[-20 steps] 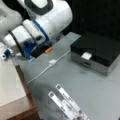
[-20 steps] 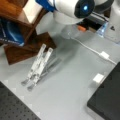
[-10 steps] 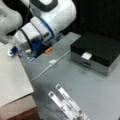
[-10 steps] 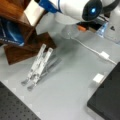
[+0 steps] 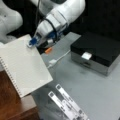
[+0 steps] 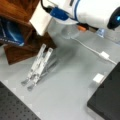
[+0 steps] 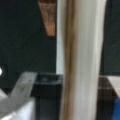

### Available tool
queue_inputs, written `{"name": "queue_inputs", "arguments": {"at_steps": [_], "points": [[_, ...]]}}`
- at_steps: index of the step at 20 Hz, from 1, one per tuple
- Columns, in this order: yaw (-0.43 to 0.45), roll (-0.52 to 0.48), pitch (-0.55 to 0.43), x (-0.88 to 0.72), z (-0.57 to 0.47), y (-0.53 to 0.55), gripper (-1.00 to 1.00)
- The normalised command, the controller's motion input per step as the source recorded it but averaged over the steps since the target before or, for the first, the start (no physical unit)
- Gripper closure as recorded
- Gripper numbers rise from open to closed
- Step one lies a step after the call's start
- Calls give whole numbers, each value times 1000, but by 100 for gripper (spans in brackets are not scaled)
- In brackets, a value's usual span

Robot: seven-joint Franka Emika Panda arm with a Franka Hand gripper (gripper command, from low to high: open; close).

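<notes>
**Notebook pinched at one corner, hanging over the shelf edge**

The gripper (image 5: 32, 43) is closing its blue-tipped fingers (image 5: 32, 41) on the far corner of the spiral notebook (image 5: 23, 66), clamped down to the thickness of the pages. In a front view the notebook is tilting out over the wooden shelf (image 5: 15, 105) at that view's bottom left, its wire spine running down the left side. In the wrist view the notebook's edge (image 7: 80, 60) is filling the frame as a pale upright band, right between the jaws.

Risks, as I judge them: the grip is sitting on a single corner, so the weight of the free end is likely pulling the pages into a sag or twisting them out of the pads. A slip would be dropping the notebook onto the silver stand (image 5: 66, 105) lying on the grey table (image 5: 100, 92) below. In a front view the notebook's corner (image 6: 41, 18) is also sitting close against the shelf wood (image 6: 15, 10), so snagging looks possible. A white cable (image 6: 95, 51) is trailing near the arm; the black box (image 5: 96, 53) is standing well apart.
</notes>
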Motion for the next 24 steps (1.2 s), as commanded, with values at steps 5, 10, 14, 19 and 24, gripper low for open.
{"name": "queue_inputs", "arguments": {"at_steps": [5, 10, 14, 19, 24], "points": [[151, -100, 68, 368, 72, 354, 100], [109, -119, 69, 498, 12, 309, 100], [83, -179, 30, 531, -67, 342, 100], [-9, -195, -61, 390, -205, 247, 100], [-89, -215, -186, 244, -407, 126, 100]]}}
